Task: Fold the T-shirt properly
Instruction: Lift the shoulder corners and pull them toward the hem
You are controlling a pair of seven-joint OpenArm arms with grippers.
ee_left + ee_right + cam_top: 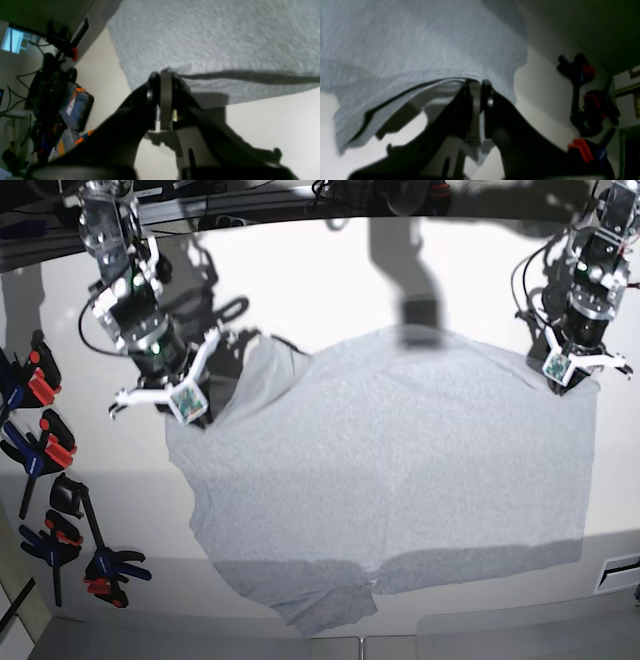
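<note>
The light grey T-shirt (pixel 400 460) lies spread on the white table (pixel 330 280), plain side up, with no lettering showing. My right gripper (pixel 192 408) is at the shirt's far left corner and is shut on its edge; in the right wrist view (pixel 480 83) the fabric (pixel 407 45) hangs from the closed jaws, lifted off the table. My left gripper (pixel 566 376) is at the shirt's far right corner. In the left wrist view (pixel 163 75) it is shut on the edge of the cloth (pixel 212 37), low over the table.
Several black clamps (pixel 40 445) with red and blue handles lie along the table's left side and also show in the right wrist view (pixel 590 100). Plastic organizer boxes (pixel 75 105) sit beyond the table edge. A bunched sleeve (pixel 330 605) lies near the front edge.
</note>
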